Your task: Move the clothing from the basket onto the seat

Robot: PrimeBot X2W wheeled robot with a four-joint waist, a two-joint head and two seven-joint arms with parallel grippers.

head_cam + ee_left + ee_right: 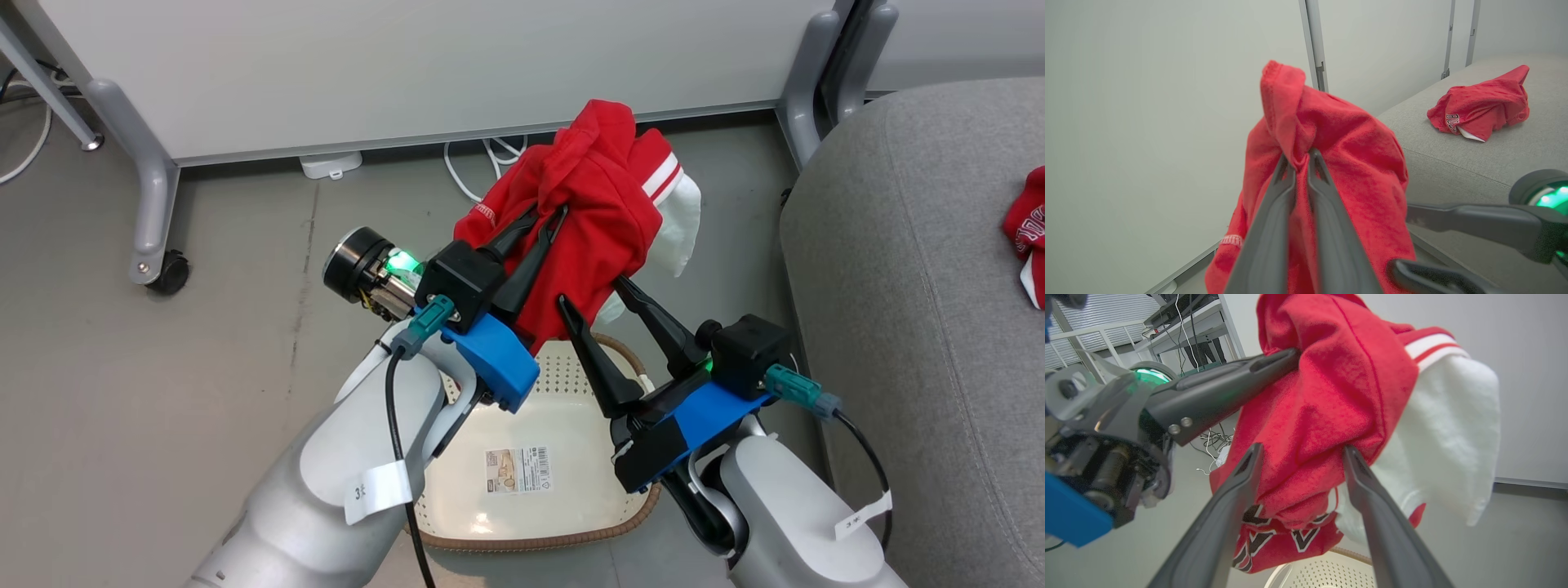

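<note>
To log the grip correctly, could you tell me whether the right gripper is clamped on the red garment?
No, the right gripper is open, fingers spread wide by the red garment, which the left gripper pinches.

A red garment (596,204) with white trim and white lining hangs bunched in the air at 12 o'clock of the basket (563,425). It is pinched near its top by the clamped left gripper (549,212), and black-and-white lettering shows on its lower fold. The cream perforated basket sits on the floor, brown-rimmed, with a barcode sticker on its bottom. The grey seat (898,286) stands at its 3 o'clock. It carries 1 other garment (1029,220), red and crumpled, at its far 3 o'clock side.
</note>
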